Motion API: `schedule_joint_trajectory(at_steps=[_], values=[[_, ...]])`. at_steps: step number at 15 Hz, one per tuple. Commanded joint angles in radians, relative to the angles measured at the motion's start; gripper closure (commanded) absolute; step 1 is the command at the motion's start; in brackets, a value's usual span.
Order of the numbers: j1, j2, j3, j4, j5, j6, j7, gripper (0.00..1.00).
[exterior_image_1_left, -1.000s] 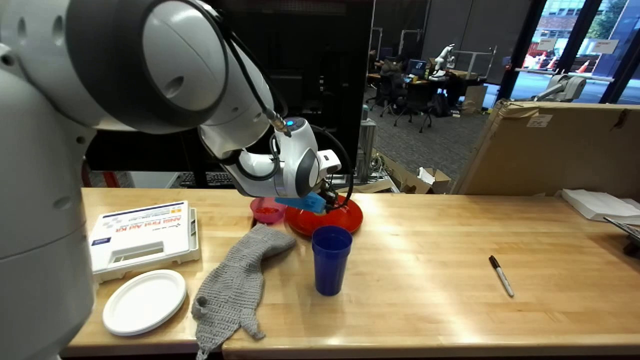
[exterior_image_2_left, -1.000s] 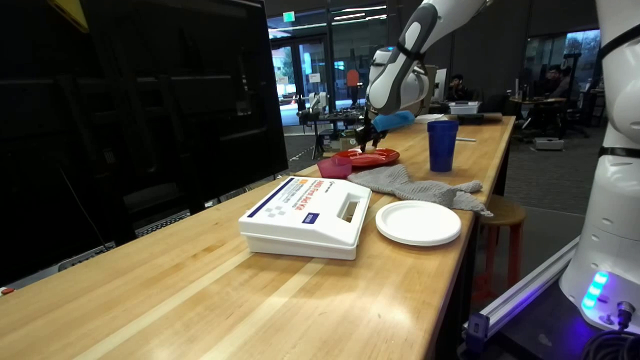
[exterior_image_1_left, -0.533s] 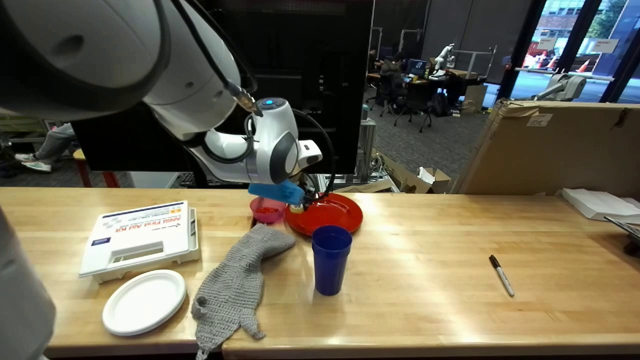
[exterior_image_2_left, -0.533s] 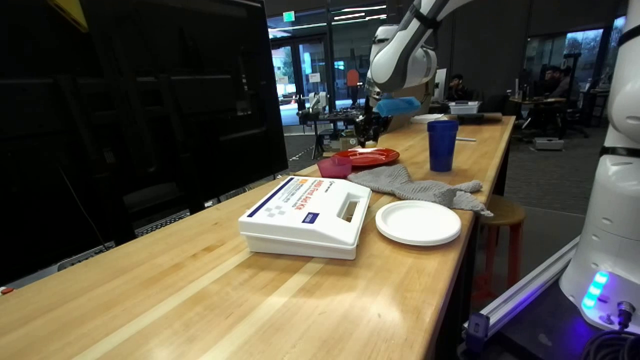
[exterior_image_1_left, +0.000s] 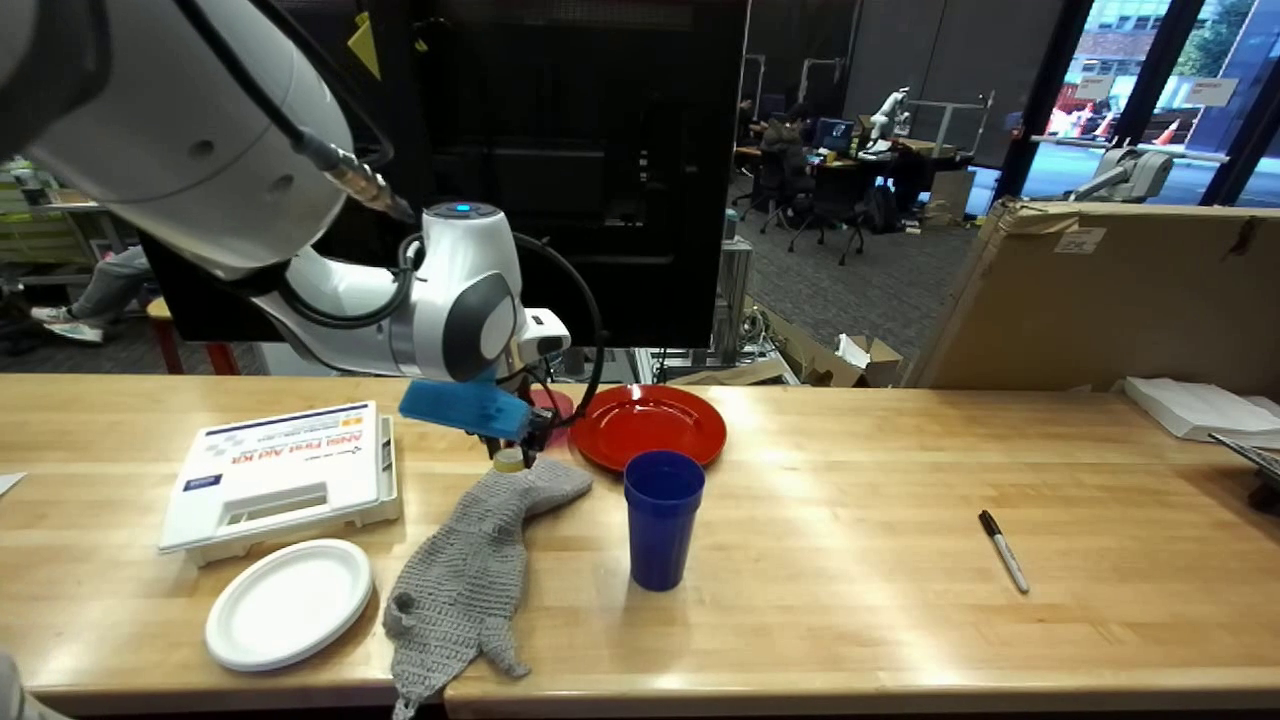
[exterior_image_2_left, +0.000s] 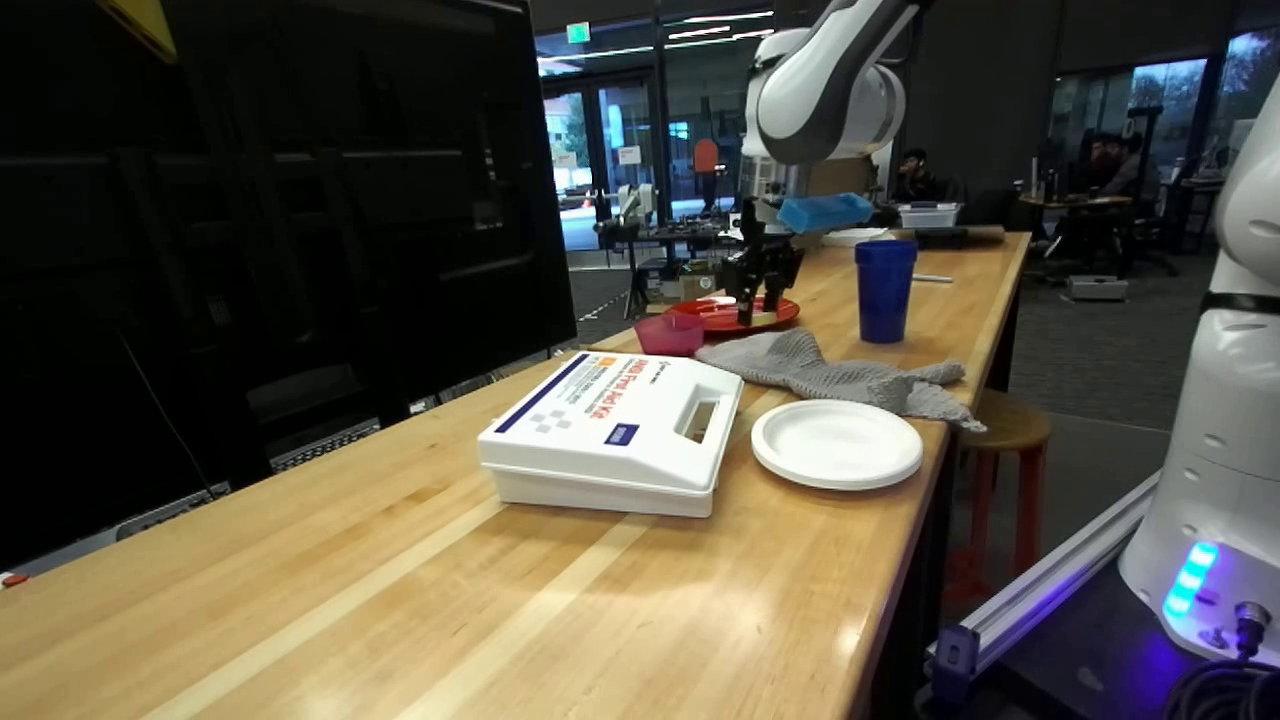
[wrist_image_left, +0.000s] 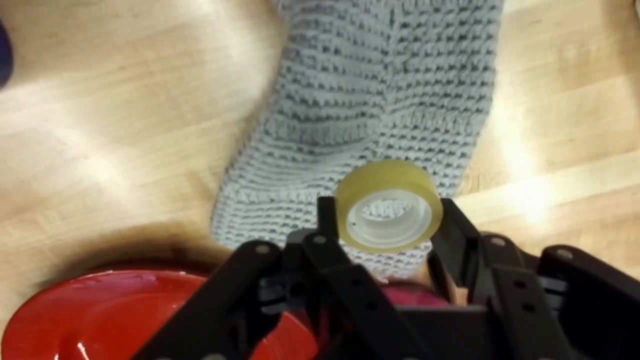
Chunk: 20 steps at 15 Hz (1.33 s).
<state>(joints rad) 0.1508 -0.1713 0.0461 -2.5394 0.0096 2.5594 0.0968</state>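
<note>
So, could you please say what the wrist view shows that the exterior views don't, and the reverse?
Only the wrist view shows gray cloth through the open middle of the tape roll. Only the exterior views show the marker pen and white robot arm. All share the red plate, gray cloth, part of the pink bowl and the pincer holding the tape roll.

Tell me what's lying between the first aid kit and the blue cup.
A gray knitted cloth lies between the first aid kit and the blue cup; both exterior views show this.
</note>
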Motion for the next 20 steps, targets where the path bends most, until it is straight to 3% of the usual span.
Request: schedule_joint_trajectory(at_steps=[1, 11, 16, 20], values=[[-0.001, -0.136, 0.027, -0.096, 0.038, -0.072, -0.041, 0.75], [0.097, -0.373, 0.042, -0.253, 0.187, -0.262, -0.138, 0.75], [0.134, -0.393, 0.053, -0.237, 0.218, -0.323, -0.136, 0.75], [0.14, -0.408, 0.058, -0.236, 0.223, -0.308, -0.136, 0.75]])
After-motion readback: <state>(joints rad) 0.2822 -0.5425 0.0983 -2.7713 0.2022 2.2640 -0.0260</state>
